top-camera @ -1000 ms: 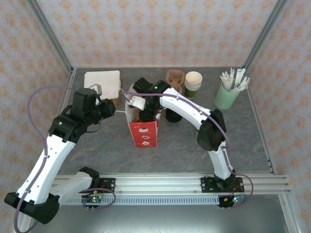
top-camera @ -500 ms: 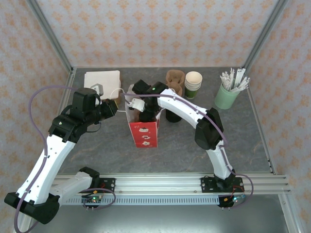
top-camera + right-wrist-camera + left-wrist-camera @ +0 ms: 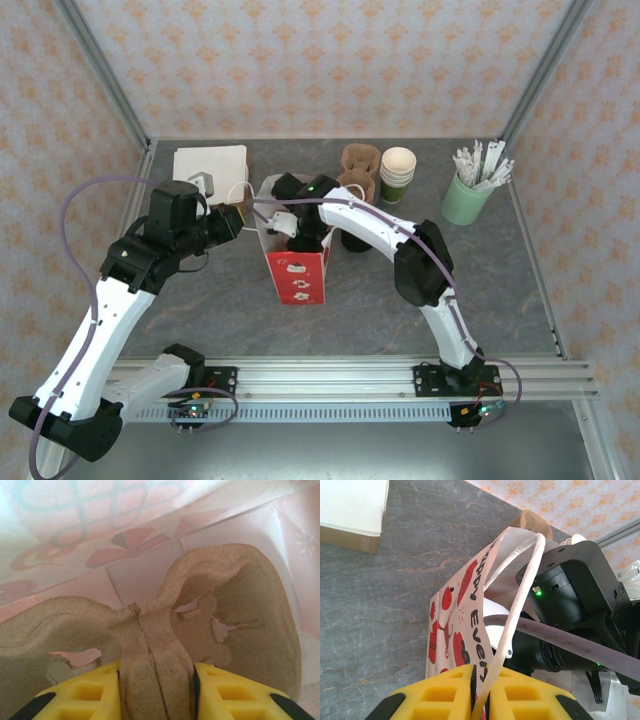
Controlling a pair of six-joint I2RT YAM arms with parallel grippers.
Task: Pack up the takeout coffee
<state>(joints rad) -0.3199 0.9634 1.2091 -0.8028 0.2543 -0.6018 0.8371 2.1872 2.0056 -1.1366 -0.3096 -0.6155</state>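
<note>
At the bag's left edge, the left claw (image 3: 481, 682) pinches the white handle (image 3: 522, 595); a slip would likely let the bag (image 3: 297, 275) sag shut. Inside, the right claw (image 3: 156, 680) grips the cardboard tray (image 3: 200, 605), which may snag the wall. The coffee (image 3: 354, 241) stands on the table just right of the bag, exposed to the arm.

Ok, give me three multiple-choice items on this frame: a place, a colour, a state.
1. The cardboard tray held by the right gripper is: A inside the paper bag; B on the napkins; C beside the cups.
2. The bag's handle is: A red; B white; C black.
3. The left gripper is: A wide open; B shut on the handle; C shut on a cup.
Answers: A, bag walls surround the tray in the right wrist view; B, a white cord loops above the print; B, the cord is pinched in its closed jaws.
</note>
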